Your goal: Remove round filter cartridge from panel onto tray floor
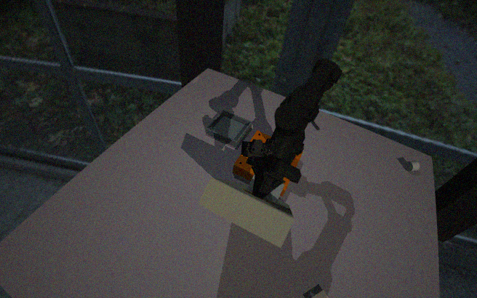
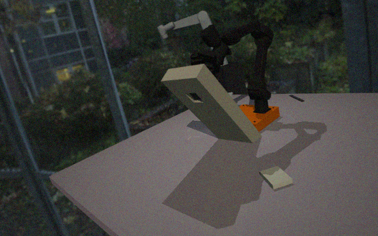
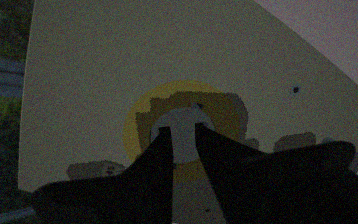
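Note:
The round grey filter cartridge [image 3: 184,147] shows in the wrist view inside a yellow ring on the tilted service panel [image 1: 247,212] [image 2: 214,117] [image 3: 105,50]. My gripper [image 3: 181,131] [image 1: 258,194] is at the cartridge's face, its two dark fingertips over the places of the slots, and is shut on the cartridge. The fingertips hide the slots, and I cannot tell whether the face still sits flush. The panel hides the fingertips in the exterior view. The dark, clear-walled tray [image 1: 219,138] stands behind the panel, left of the orange arm base; it looks empty.
The orange base [image 1: 243,168] [image 2: 262,117] stands close behind the panel. A flat pale block [image 2: 278,178] lies in front of the panel. A small white cylinder [image 1: 415,166] lies at the far right, and a thin dark bar [image 2: 296,98] lies behind the base.

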Motion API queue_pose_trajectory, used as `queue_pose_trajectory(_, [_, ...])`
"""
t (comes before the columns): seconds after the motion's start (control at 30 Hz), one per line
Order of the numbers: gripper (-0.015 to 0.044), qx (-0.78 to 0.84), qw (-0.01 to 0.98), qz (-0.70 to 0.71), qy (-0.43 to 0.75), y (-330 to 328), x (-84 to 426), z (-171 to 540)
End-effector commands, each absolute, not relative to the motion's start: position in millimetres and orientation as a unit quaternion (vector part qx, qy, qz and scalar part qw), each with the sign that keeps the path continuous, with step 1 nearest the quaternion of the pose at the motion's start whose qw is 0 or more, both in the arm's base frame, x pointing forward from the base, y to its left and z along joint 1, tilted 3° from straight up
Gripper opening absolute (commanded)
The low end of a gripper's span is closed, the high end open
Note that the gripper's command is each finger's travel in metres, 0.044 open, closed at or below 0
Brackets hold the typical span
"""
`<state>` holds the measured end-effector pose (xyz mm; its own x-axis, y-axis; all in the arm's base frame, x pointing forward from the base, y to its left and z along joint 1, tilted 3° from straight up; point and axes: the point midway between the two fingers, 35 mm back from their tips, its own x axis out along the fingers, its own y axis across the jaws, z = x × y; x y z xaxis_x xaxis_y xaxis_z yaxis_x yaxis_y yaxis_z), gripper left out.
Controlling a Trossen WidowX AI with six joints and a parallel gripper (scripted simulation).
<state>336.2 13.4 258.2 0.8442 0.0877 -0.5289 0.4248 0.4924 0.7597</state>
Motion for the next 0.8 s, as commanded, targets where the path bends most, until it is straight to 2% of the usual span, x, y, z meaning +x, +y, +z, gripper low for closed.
queue_pose_trajectory(0.0, [0.0,0.434,0.857,-0.083,0.265,14.1,343.5,255.3])
queue_pose_trajectory(0.77, [0.0,0.065,0.958,0.027,0.276,14.1,344.0,255.0])
